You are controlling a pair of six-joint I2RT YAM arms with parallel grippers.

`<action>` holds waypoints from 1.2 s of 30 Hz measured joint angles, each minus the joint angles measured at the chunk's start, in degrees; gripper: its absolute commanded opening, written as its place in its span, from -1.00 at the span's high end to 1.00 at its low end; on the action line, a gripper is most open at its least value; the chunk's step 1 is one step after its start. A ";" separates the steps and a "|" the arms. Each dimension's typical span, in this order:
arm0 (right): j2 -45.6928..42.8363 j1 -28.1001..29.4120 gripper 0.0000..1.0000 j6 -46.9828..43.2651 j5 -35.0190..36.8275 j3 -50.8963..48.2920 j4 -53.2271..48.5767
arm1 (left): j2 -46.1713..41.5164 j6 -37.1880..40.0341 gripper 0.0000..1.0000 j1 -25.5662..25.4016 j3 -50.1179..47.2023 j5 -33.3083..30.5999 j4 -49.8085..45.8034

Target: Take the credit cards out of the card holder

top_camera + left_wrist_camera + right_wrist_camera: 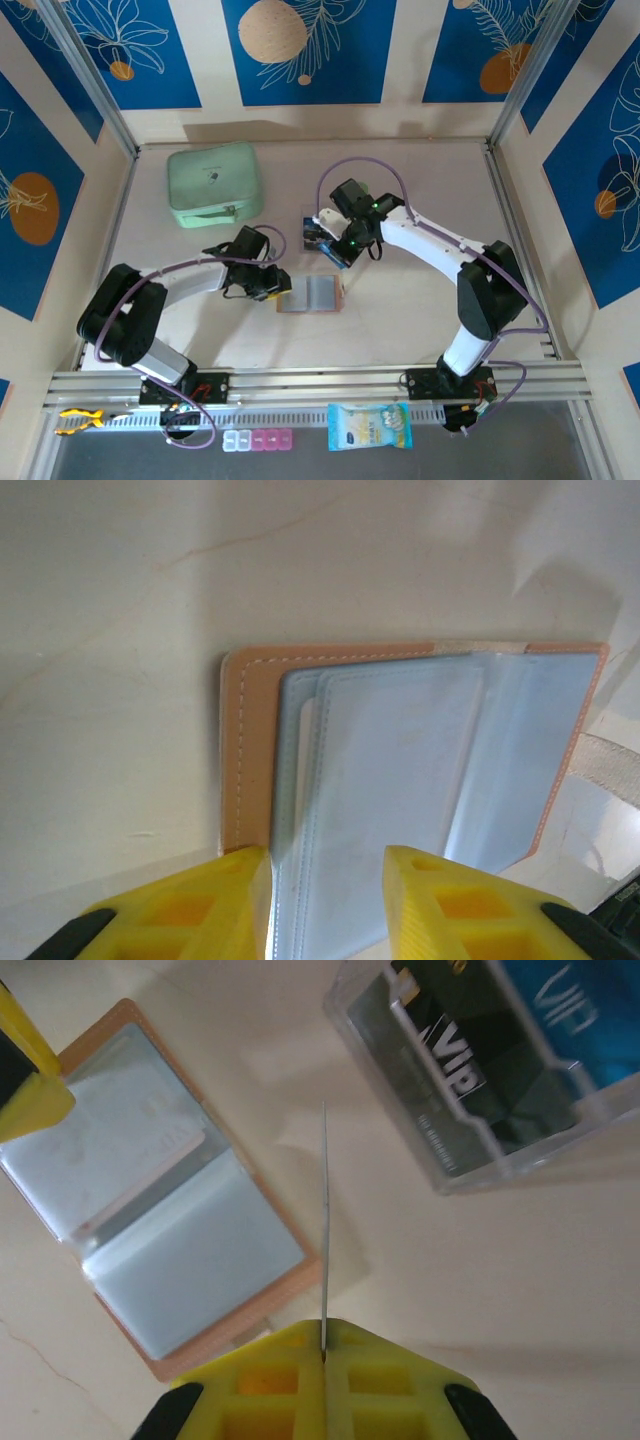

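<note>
The tan-pink card holder (312,294) lies open on the table, its greyish clear pockets (390,770) facing up. My left gripper (327,865) is open at the holder's left edge. One finger touches the pocket sleeve's edge and the other stands apart from it. My right gripper (324,1335) is shut on a thin credit card (324,1220), seen edge-on and upright. It hangs between the holder (180,1240) and a clear plastic box (490,1070). That box holds a dark credit card (450,1070) and a blue one (570,1010).
A mint-green zip case (214,183) sits at the back left. A snack packet (369,426), a pill organiser (258,440) and a yellow tool (78,419) lie in front of the rail. The left gripper's finger (30,1090) shows beside the holder.
</note>
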 measured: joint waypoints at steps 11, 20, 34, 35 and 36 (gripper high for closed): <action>8.83 -4.83 1.00 -16.06 -1.18 13.09 -5.44 | 0.00 -1.77 0.29 0.00 -2.16 2.19 3.39; 17.09 -7.10 1.00 -23.47 -3.50 24.72 -8.94 | -0.04 -2.14 0.27 0.00 -2.16 2.12 3.63; 25.51 -7.85 0.95 -27.78 -6.14 34.05 -12.00 | -2.21 -2.12 0.26 0.90 -1.86 0.59 2.08; 26.08 -7.85 0.90 -27.93 -6.19 34.21 -12.15 | -2.23 -2.14 0.26 1.05 -1.84 0.59 2.08; 26.47 -7.87 0.83 -28.09 -6.23 34.34 -12.31 | -2.23 -2.14 0.26 1.14 -1.84 0.59 2.01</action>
